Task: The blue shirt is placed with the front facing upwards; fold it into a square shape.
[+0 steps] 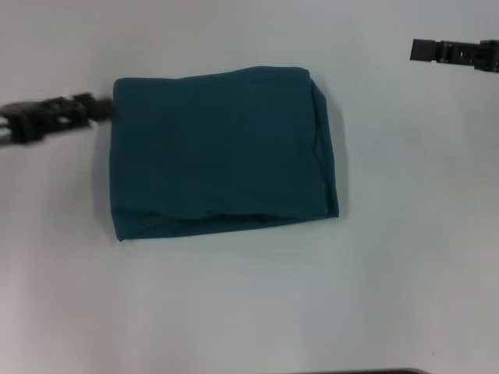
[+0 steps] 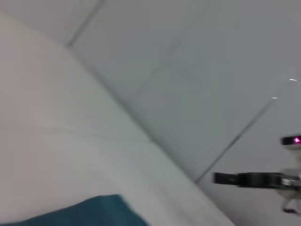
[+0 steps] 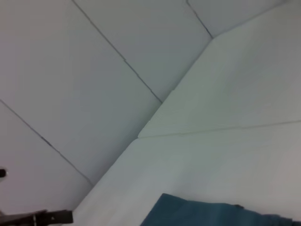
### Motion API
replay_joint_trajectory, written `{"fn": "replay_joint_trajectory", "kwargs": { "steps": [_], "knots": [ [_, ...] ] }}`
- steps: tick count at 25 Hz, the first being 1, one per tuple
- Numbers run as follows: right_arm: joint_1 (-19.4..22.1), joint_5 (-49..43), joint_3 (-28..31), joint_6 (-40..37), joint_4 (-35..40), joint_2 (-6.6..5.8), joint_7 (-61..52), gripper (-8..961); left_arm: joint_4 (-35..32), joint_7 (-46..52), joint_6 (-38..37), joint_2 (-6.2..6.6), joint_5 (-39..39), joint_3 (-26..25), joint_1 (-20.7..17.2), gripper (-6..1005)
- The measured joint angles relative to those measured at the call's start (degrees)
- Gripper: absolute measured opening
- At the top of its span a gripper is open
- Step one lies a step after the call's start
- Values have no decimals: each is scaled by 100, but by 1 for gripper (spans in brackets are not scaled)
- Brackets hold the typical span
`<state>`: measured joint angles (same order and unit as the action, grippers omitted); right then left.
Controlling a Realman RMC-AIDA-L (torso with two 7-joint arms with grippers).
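Observation:
The blue shirt [image 1: 222, 152] lies folded into a near-square block in the middle of the white table, plain teal side up, with no lettering or collar showing. My left gripper [image 1: 97, 109] hovers at the shirt's upper left corner, blurred by motion. My right gripper [image 1: 417, 50] is off to the upper right, well apart from the shirt. A corner of the shirt [image 2: 89, 214] shows in the left wrist view, where the right gripper [image 2: 221, 178] appears farther off. The right wrist view shows the shirt's edge [image 3: 211, 214] and the far left gripper [image 3: 66, 217].
The white table [image 1: 249, 312] spreads around the shirt on all sides. A dark strip [image 1: 359, 372] runs along the near edge. The wrist views show the table's edge [image 3: 155, 117] and a tiled floor [image 3: 84, 70] beyond it.

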<state>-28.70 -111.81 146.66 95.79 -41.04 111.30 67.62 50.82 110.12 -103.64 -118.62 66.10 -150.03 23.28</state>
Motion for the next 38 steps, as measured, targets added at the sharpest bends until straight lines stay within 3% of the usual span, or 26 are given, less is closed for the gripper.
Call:
{"fn": "replay_joint_trajectory", "kwargs": {
  "steps": [3,5,9,11,17,22,29,32,38],
  "knots": [
    [51,4,40,19,0,104,609,946,-81,-1128,-74,-359,117,22,-112,802],
    [123,7,28,169,-2,245,1496,946,-405,-2104,-74,-530,157,101,-204,875],
    [393,-38,-252,469,2,722,3568,947,-1052,-2738,-71,-489,110,183,-237,911],
    [529,-36,-529,508,36,828,4224,947,-1129,-2880,-83,-475,5,221,-272,910],
    [709,-38,-1506,527,435,829,5162,947,-1051,-3195,-276,-345,-308,586,-457,909],
    [740,-41,-1758,567,343,817,4888,946,-721,-2976,-382,-302,-514,856,-461,908],
    [696,-152,-1891,588,-463,827,4142,947,177,-2067,-346,-374,-555,921,-359,906],
    [680,74,-1900,387,-459,849,4189,946,285,-2045,-55,-483,-556,868,-384,906],
    [676,342,-1925,155,-326,869,4396,946,231,-2075,125,-497,-556,896,-395,905]
  ]
}}
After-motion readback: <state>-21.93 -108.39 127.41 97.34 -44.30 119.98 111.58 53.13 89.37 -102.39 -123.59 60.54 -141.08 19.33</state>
